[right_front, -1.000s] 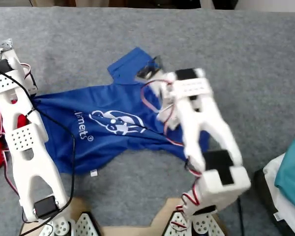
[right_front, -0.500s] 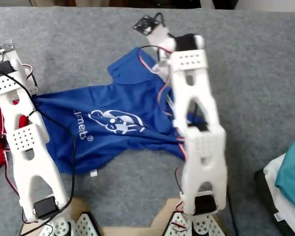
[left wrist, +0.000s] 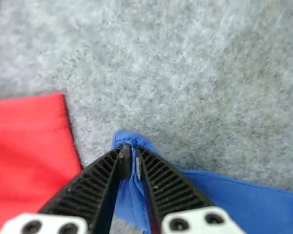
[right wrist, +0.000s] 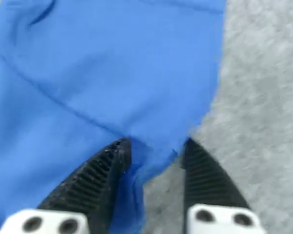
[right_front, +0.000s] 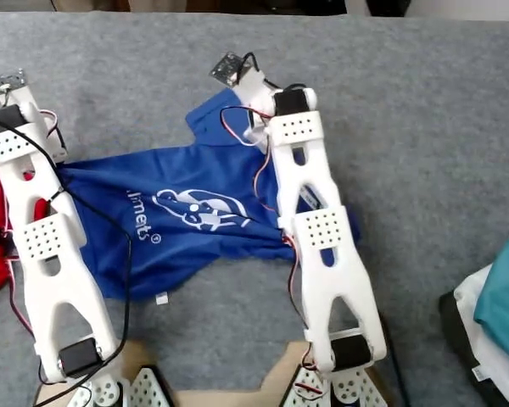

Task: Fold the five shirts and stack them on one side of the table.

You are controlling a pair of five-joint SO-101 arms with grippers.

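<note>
Red shirt [left wrist: 24, 146] hems left end effector [left wrist: 130, 155]; pile [right_front: 500, 314] blocks right edge.

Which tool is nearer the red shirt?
Left. The left tool pinches the blue shirt right beside the red shirt; the right tool straddles the blue shirt's edge, farther off.

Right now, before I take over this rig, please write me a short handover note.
Left gripper: shut on a corner of the blue shirt, beside the red shirt.
Right gripper: open, fingers astride another edge of the blue shirt, not gripping.
Done: three shirts folded and stacked at the right edge; the blue shirt lies spread on the table.
To do: fold it, then the red one, and stack them.
</note>
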